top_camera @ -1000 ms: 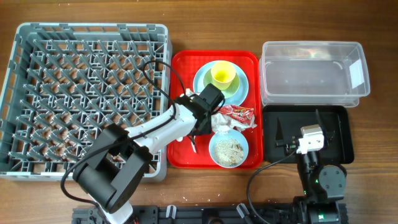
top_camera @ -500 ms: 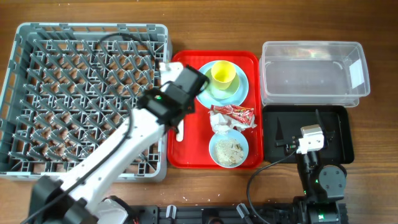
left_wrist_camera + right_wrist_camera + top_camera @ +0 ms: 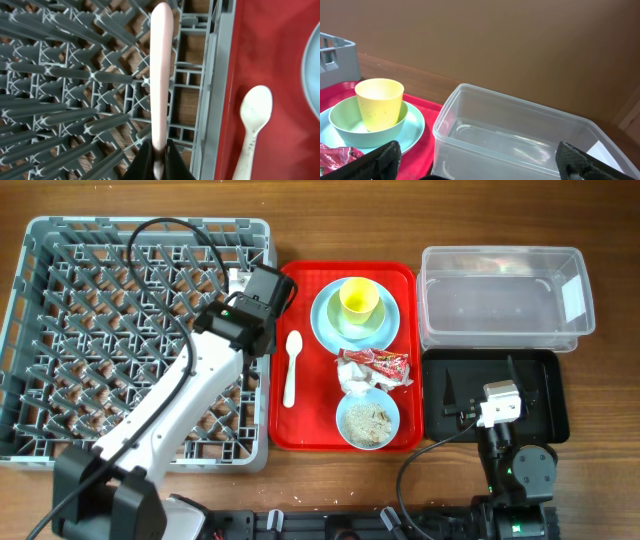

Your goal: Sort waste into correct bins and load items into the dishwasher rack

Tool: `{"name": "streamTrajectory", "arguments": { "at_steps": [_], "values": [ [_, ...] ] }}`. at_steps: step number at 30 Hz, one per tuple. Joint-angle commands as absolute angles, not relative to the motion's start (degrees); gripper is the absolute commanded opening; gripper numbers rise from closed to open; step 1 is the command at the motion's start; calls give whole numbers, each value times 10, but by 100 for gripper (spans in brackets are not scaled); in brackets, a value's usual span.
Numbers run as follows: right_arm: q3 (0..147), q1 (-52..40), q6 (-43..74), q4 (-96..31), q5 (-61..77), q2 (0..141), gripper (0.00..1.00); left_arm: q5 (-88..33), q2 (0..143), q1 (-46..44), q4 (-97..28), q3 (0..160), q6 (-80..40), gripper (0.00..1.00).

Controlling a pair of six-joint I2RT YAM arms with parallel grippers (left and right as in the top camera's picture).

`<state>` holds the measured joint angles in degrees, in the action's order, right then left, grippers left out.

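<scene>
- Left gripper (image 3: 159,161) clenched on a white plastic utensil (image 3: 161,75), held over the dishwasher rack (image 3: 100,330) near its right edge
- White spoon (image 3: 291,365) lies on the red tray (image 3: 300,430)
- Right gripper (image 3: 480,167) spread apart above the black tray (image 3: 545,420)

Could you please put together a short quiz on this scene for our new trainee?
1. True or false: the white plastic spoon lies on the red serving tray.
2. The small yellow cup stands in: A clear plastic tub; B pale green bowl; C black tray?
3. The left gripper is shut on a long white plastic utensil above what?
Key: 1 true; 2 B; 3 the grey pegged dishwasher rack.
</scene>
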<state>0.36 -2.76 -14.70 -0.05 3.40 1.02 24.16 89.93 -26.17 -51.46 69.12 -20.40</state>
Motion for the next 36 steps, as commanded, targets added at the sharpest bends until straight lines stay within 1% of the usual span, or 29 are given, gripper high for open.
{"name": "streamTrajectory", "arguments": {
  "at_steps": [1,8,14,16,17,20,22,24,27,28,29,30,33,35,36],
  "values": [
    [3,-28,-150,1,31,8,100,241,924,-260,-516,692,-197,4],
    [3,-28,-150,1,31,8,100,241,959,-260,-522,692,-197,4],
    [3,-28,-150,1,31,8,100,241,965,-260,-522,692,-197,7],
    [3,-28,-150,1,31,8,100,241,965,-260,-522,692,-197,16],
    [3,-28,-150,1,31,8,100,242,965,-260,-522,692,-197,27],
    [3,-28,-150,1,31,8,100,281,965,-260,-524,692,-197,36],
    [3,-28,-150,1,31,8,100,316,959,-260,-531,698,-197,38],
    [3,-28,-150,1,31,8,100,302,942,-263,-551,737,-200,38],
    [3,-28,-150,1,31,8,100,156,898,-296,-567,814,-202,39],
    [3,-28,-150,1,31,8,100,136,883,-314,-566,816,-225,38],
    [3,-28,-150,1,31,8,100,135,881,-328,-574,816,-249,38],
    [3,-28,-150,1,31,8,100,135,885,-351,-588,812,-281,31],
    [3,-28,-150,1,31,8,100,140,898,-390,-574,769,-340,25],
    [3,-28,-150,1,31,8,99,170,915,-400,-555,727,-396,25],
    [3,-28,-150,1,31,8,100,176,927,-400,-543,705,-415,29]
  ]
}}
